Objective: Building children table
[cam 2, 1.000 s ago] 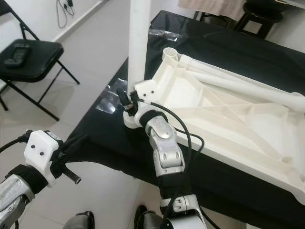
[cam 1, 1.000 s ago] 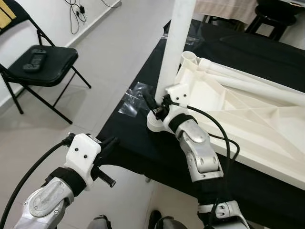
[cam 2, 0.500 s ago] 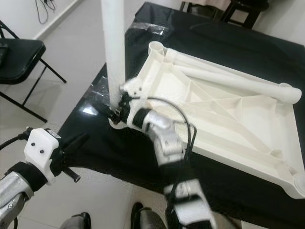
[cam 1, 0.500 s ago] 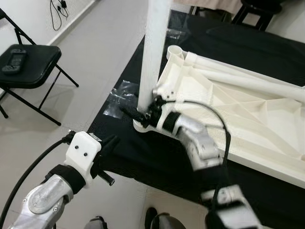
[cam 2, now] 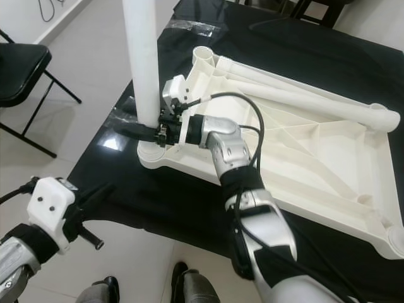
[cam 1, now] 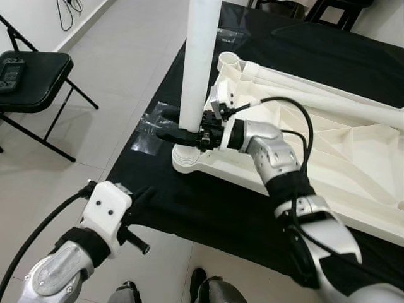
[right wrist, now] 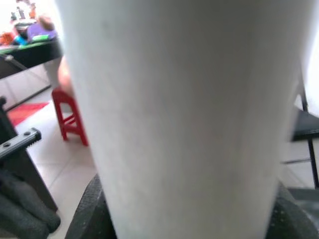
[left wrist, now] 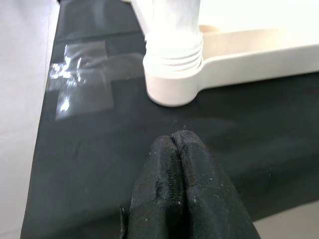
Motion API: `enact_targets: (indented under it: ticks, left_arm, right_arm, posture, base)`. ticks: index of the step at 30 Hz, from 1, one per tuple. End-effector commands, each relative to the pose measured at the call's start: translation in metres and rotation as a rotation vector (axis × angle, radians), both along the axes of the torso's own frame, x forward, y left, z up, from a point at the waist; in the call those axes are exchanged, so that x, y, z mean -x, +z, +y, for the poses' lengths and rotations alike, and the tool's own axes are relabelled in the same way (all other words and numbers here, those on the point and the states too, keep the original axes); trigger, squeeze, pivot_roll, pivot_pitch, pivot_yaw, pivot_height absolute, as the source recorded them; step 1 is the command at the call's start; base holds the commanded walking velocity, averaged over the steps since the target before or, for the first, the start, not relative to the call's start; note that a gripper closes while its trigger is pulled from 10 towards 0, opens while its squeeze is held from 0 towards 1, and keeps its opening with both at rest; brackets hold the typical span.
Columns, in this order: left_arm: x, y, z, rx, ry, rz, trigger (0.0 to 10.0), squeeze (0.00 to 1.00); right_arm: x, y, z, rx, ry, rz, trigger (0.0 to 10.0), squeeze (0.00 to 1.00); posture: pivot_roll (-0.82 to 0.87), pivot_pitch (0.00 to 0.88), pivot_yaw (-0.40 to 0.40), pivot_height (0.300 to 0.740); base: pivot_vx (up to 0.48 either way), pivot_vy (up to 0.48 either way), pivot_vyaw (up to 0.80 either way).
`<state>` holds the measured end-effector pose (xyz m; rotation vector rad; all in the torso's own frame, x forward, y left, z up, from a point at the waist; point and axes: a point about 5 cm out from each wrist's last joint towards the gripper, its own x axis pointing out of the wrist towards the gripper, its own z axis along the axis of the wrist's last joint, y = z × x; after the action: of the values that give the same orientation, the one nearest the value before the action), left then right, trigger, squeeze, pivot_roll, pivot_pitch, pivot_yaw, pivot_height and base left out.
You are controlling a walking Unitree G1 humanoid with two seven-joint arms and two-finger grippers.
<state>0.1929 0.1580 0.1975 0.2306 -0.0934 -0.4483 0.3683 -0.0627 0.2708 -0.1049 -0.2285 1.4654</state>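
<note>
A white plastic tabletop (cam 1: 334, 158) lies upside down on a black-covered table (cam 1: 208, 214). A white table leg (cam 1: 199, 57) stands upright in its near-left corner socket (left wrist: 172, 84). My right gripper (cam 1: 161, 124) is shut on this leg just above the socket, one black finger on each side. In the right wrist view the leg (right wrist: 179, 114) sits close between the fingers (right wrist: 87, 211). My left gripper (cam 1: 141, 196) hovers low by the table's near-left edge, shut on nothing, and its fingertips (left wrist: 174, 142) point at the socket.
A second white leg (cam 1: 328, 95) lies along the tabletop's far side, by an open corner socket (cam 1: 228, 61). Clear plastic wrap (cam 1: 150, 129) lies at the table's left edge. A black folding chair (cam 1: 35, 76) holding a remote (cam 1: 11, 68) stands on the tiled floor to the left.
The camera has shifted. My right forearm has swung from the near side to the right of the leg, its fingers still around the leg. The left gripper stays shut and sits a little lower.
</note>
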Motion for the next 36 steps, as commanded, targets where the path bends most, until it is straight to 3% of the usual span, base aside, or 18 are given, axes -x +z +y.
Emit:
enact_targets:
  ticks: [1, 6, 10, 12, 13, 14, 15, 16, 17, 18, 20, 23, 28, 29, 31, 32, 35, 36]
  left_arm:
    - [0.004, -0.001, 0.0, -0.013, -0.001, 0.016, 10.0, 0.0]
    - [0.006, -0.002, 0.001, -0.015, 0.002, 0.024, 10.0, 0.0]
    - [0.005, -0.002, 0.001, -0.014, -0.001, 0.027, 10.0, 0.0]
    - [0.005, -0.003, 0.001, -0.012, -0.004, 0.029, 10.0, 0.0]
    - [0.005, -0.003, 0.001, -0.011, -0.004, 0.032, 10.0, 0.0]
    - [0.005, -0.003, 0.001, -0.011, -0.004, 0.032, 10.0, 0.0]
    - [0.005, -0.003, 0.001, -0.01, -0.006, 0.035, 10.0, 0.0]
    - [0.005, -0.003, 0.001, -0.01, -0.006, 0.035, 10.0, 0.0]
    - [0.004, -0.004, 0.002, -0.011, -0.01, 0.039, 10.0, 0.0]
    - [0.003, -0.005, 0.001, -0.006, -0.021, 0.043, 10.0, 0.0]
    - [0.001, -0.007, -0.006, -0.012, -0.053, 0.048, 10.0, 0.0]
    - [-0.003, -0.005, -0.012, -0.004, -0.074, 0.035, 10.0, 0.0]
    - [-0.004, -0.003, -0.012, 0.001, -0.066, 0.023, 10.0, 0.0]
    - [-0.005, -0.002, -0.008, -0.005, -0.052, 0.019, 10.0, 0.0]
    - [-0.006, -0.001, -0.004, -0.011, -0.033, 0.011, 10.0, 0.0]
    - [-0.007, -0.001, -0.004, -0.013, -0.033, 0.009, 10.0, 0.0]
    - [-0.008, -0.001, -0.006, -0.011, -0.039, 0.007, 10.0, 0.0]
    - [-0.009, -0.001, -0.007, -0.009, -0.043, 0.006, 10.0, 0.0]
  right_arm:
    - [0.001, -0.004, 0.002, -0.02, 0.053, 0.038, 0.0, 0.0]
    - [-0.001, -0.004, -0.003, -0.007, 0.058, 0.043, 0.0, 0.0]
    - [-0.004, -0.018, -0.016, 0.089, -0.049, -0.012, 0.0, 0.0]
    - [-0.009, -0.038, -0.028, 0.157, -0.31, 0.04, 0.0, 0.0]
    - [-0.009, -0.06, -0.032, 0.199, -0.581, 0.086, 0.0, 0.0]
    - [-0.009, -0.06, -0.032, 0.199, -0.581, 0.086, 0.0, 0.0]
    - [0.006, -0.082, -0.039, 0.166, -0.888, 0.166, 0.0, 0.0]
    - [0.006, -0.082, -0.039, 0.166, -0.888, 0.166, 0.0, 0.0]
    - [0.029, -0.098, -0.042, 0.169, -1.033, 0.236, 0.0, 0.0]
    - [0.048, -0.107, -0.038, 0.171, -1.079, 0.301, 0.0, 0.0]
    - [0.056, -0.109, -0.02, 0.158, -1.019, 0.304, 0.0, 0.0]
    - [0.048, -0.107, -0.008, 0.13, -0.997, 0.297, 0.0, 0.0]
    - [0.038, -0.1, 0.001, 0.112, -0.997, 0.279, 0.0, 0.0]
    - [0.031, -0.094, 0.004, 0.099, -1.01, 0.264, 10.0, 0.0]
    - [0.027, -0.079, 0.007, 0.065, -1.003, 0.251, 10.0, 0.0]
    - [0.027, -0.072, 0.007, 0.034, -0.988, 0.256, 10.0, 1.0]
    - [0.024, -0.057, 0.007, -0.036, -0.932, 0.252, 10.0, 1.0]
    - [0.022, -0.042, 0.008, -0.113, -0.835, 0.212, 10.0, 1.0]
  posture:
    - [0.24, 0.343, -0.144, 0.74]
    - [0.24, 0.345, -0.142, 0.74]
    - [0.21, 0.347, -0.15, 0.74]
    - [0.19, 0.348, -0.158, 0.74]
    - [0.18, 0.351, -0.16, 0.74]
    - [0.18, 0.351, -0.16, 0.74]
    - [0.18, 0.361, -0.155, 0.74]
    - [0.18, 0.361, -0.155, 0.74]
    - [0.17, 0.375, -0.138, 0.74]
    - [0.13, 0.354, -0.137, 0.74]
    - [0.14, 0.34, -0.128, 0.74]
    - [0.15, 0.334, -0.133, 0.74]
    - [0.16, 0.32, -0.132, 0.74]
    - [0.16, 0.313, -0.133, 0.74]
    - [0.17, 0.306, -0.13, 0.74]
    - [0.17, 0.302, -0.131, 0.74]
    - [0.17, 0.298, -0.13, 0.74]
    - [0.17, 0.296, -0.131, 0.74]
  base:
    - [0.0, 0.0, 0.0]
    - [0.0, 0.0, 0.0]
    - [0.0, 0.0, 0.0]
    - [0.0, 0.0, 0.0]
    - [0.0, 0.0, 0.0]
    - [0.0, 0.0, 0.0]
    - [0.0, 0.0, 0.0]
    - [0.0, 0.0, 0.0]
    - [0.0, 0.0, 0.0]
    - [0.0, 0.0, 0.0]
    - [0.0, 0.0, 0.0]
    - [0.0, 0.0, 0.0]
    - [0.0, 0.0, 0.0]
    - [0.0, 0.0, 0.0]
    - [0.0, 0.0, 0.0]
    - [0.0, 0.0, 0.0]
    - [0.0, 0.0, 0.0]
    - [0.0, 0.0, 0.0]
